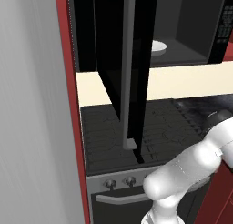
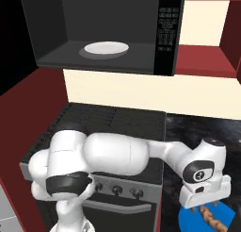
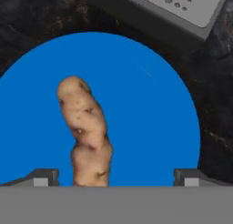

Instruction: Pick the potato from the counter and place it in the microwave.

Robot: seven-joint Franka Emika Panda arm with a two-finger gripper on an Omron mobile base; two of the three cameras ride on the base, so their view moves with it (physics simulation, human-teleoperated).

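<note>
The potato (image 3: 86, 132) is lying on a round blue plate (image 3: 150, 118) on the dark speckled counter (image 3: 36, 18), directly below our tool (image 3: 116, 177). Its long axis is running between the wide-open, empty fingertips. We are hovering above it. The microwave (image 2: 167, 33) is standing open, holding a white plate (image 2: 106, 49).

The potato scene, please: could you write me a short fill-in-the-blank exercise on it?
1. The potato lies on a round ____ plate.
2. The microwave door stands ____.
3. Inside the microwave sits a round ____ plate.
4. The gripper hangs above the potato with its fingers ____.

Missing words: blue; open; white; open
</note>
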